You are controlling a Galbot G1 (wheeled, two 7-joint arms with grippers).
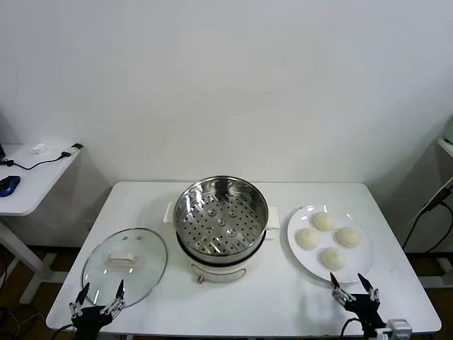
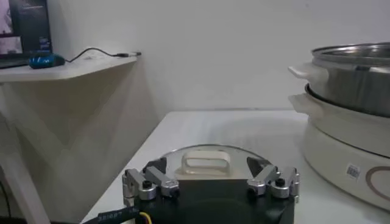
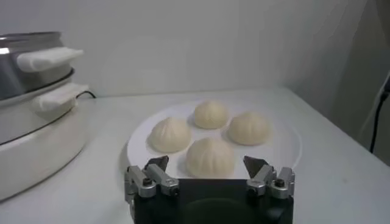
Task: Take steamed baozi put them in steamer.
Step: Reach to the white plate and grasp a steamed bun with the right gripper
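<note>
The white table [image 1: 241,304] carries the steamer [image 1: 221,219] at its middle, its perforated tray bare. The left hand [image 1: 100,296] hovers at the table's near edge, fingers spread, just before the near rim of the glass lid [image 1: 125,266], which lies flat beyond it. The right hand [image 1: 352,287] sits at the near edge too, fingers spread, just short of the white plate [image 1: 306,263]. Four steamed baozi [image 1: 333,258] rest on that plate, the closest one just beyond the right hand's fingertips. The steamer stands between the two hands, farther back.

Head camera looks down over the table [image 1: 233,297]; the low wrist cameras face the glass lid (left) and the plate of baozi (right).
</note>
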